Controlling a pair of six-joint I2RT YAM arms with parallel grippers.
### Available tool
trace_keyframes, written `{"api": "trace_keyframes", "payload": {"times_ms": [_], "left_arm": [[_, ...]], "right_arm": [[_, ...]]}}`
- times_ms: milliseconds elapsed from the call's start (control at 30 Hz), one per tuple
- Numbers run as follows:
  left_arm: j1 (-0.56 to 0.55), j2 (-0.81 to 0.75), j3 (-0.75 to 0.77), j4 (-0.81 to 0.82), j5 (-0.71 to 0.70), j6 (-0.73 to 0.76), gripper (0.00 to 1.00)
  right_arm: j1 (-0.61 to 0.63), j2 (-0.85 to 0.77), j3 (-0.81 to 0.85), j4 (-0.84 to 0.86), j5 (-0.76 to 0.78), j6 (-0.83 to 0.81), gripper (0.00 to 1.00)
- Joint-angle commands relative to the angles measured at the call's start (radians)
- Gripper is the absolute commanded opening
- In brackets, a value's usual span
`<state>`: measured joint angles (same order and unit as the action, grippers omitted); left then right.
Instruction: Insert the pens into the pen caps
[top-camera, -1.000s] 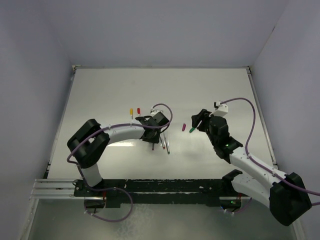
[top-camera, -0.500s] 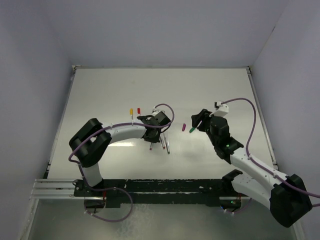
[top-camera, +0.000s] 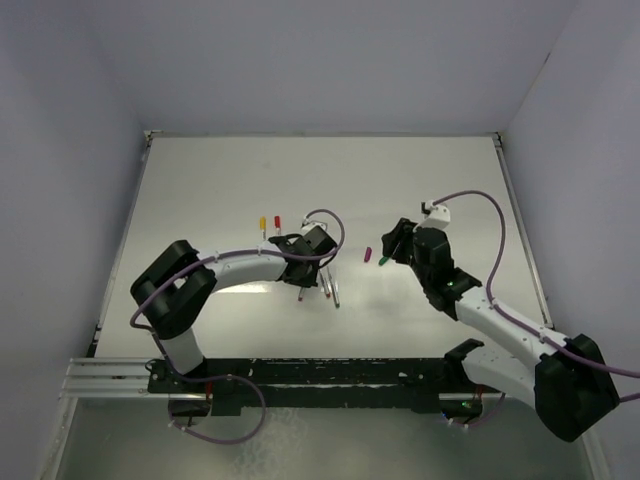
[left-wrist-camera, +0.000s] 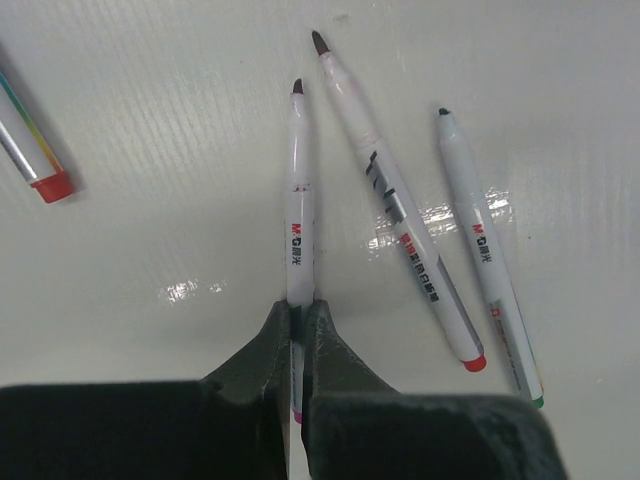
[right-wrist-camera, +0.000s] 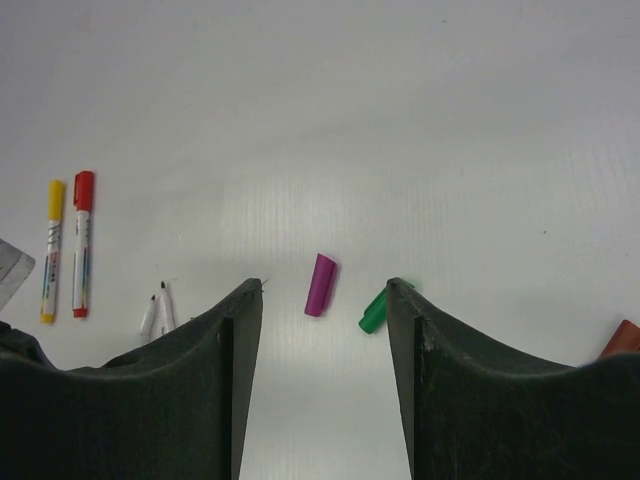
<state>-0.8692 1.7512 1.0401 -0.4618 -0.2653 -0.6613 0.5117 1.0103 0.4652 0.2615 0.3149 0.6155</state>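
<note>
My left gripper (left-wrist-camera: 297, 315) is shut on a thin white pen (left-wrist-camera: 299, 200) with a purple rear end and a bare dark tip pointing away; it also shows in the top view (top-camera: 299, 268). Two more uncapped pens, one red-ended (left-wrist-camera: 395, 200) and one green-ended (left-wrist-camera: 488, 255), lie on the table just right of it. My right gripper (right-wrist-camera: 325, 288) is open, well above the table, with the purple cap (right-wrist-camera: 321, 284) lying below, seen between its fingertips. The green cap (right-wrist-camera: 374, 311) lies on the table below the right fingertip. A red cap (right-wrist-camera: 622, 340) peeks out at the right edge.
A yellow-capped pen (right-wrist-camera: 51, 250) and a red-capped pen (right-wrist-camera: 82, 243) lie side by side beyond the left gripper; they also show in the top view (top-camera: 263, 225). The white table (top-camera: 330, 180) is walled at the back and both sides.
The left arm has closed its jaws on the pen. The right gripper has stayed near the purple and green caps.
</note>
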Motion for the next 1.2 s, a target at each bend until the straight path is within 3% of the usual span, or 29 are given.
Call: {"api": "trace_keyframes", "payload": {"times_ms": [0, 367, 633, 1167], "left_arm": [[0.0, -0.051, -0.048, -0.048, 0.006, 0.01, 0.0], [0.001, -0.22, -0.038, -0.079, -0.009, 0.034, 0.0], [0.0, -0.361, -0.103, -0.01, -0.017, 0.027, 0.0], [0.0, -0.366, -0.147, 0.042, 0.007, 0.029, 0.0]], "right_arm": [[-0.001, 0.068, 0.097, -0.043, 0.01, -0.078, 0.54], [0.001, 0.291, 0.216, -0.128, -0.095, -0.098, 0.45], [0.015, 0.421, 0.293, -0.17, -0.14, -0.115, 0.42], [0.035, 0.571, 0.38, -0.228, -0.151, -0.1, 0.38]]}}
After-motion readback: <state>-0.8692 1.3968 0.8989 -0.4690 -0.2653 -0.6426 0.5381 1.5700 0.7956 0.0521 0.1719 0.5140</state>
